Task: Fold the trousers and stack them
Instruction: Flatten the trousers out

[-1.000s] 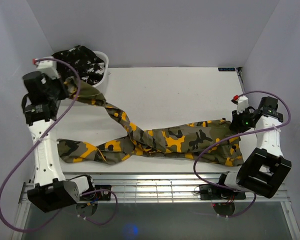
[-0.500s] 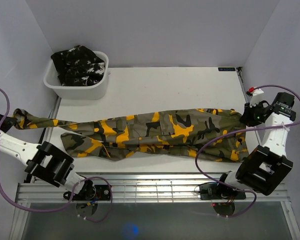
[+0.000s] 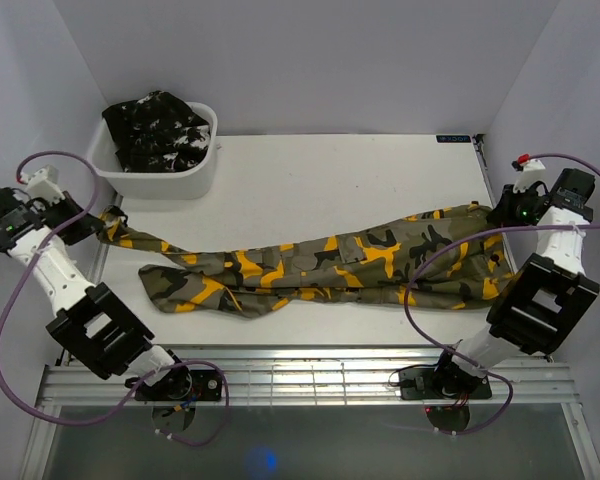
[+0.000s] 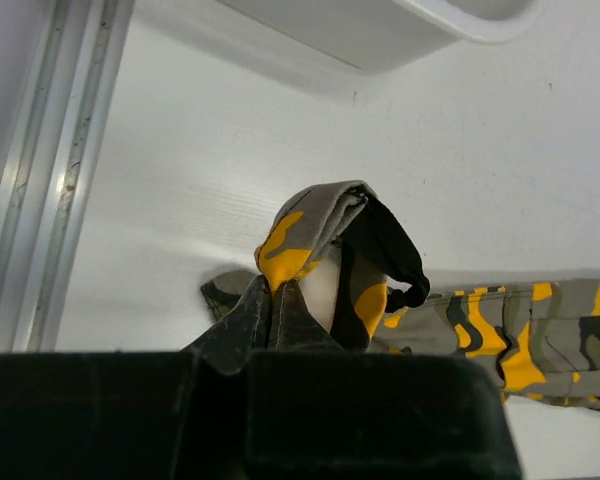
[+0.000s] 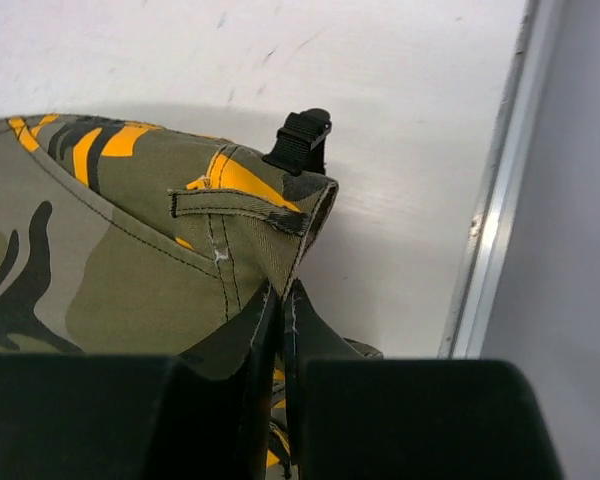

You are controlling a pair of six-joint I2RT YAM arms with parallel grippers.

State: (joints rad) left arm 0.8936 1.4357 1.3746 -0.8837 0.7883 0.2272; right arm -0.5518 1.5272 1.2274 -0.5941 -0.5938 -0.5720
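The olive-grey camouflage trousers point(image 3: 320, 262) with orange-yellow and black patches lie stretched across the white table from left to right. My left gripper point(image 3: 92, 222) is shut on a leg end point(image 4: 315, 225) at the table's left edge, and the cloth bunches above the fingertips point(image 4: 272, 300). My right gripper point(image 3: 495, 213) is shut on the waistband corner point(image 5: 280, 215) at the far right, next to a black buckle point(image 5: 300, 140). A second pair of trousers point(image 3: 160, 125), black with white flecks, is piled in the white tub point(image 3: 165, 180) at the back left.
The table's metal side rails run close to both grippers, left rail point(image 4: 65, 170) and right rail point(image 5: 490, 200). Grey walls stand just beyond them. A slatted metal strip point(image 3: 310, 385) runs along the near edge between the arm bases.
The left gripper has come back in from the far left toward the table with the leg end. The right gripper moved a little farther back. The trousers now lie stretched out flatter.
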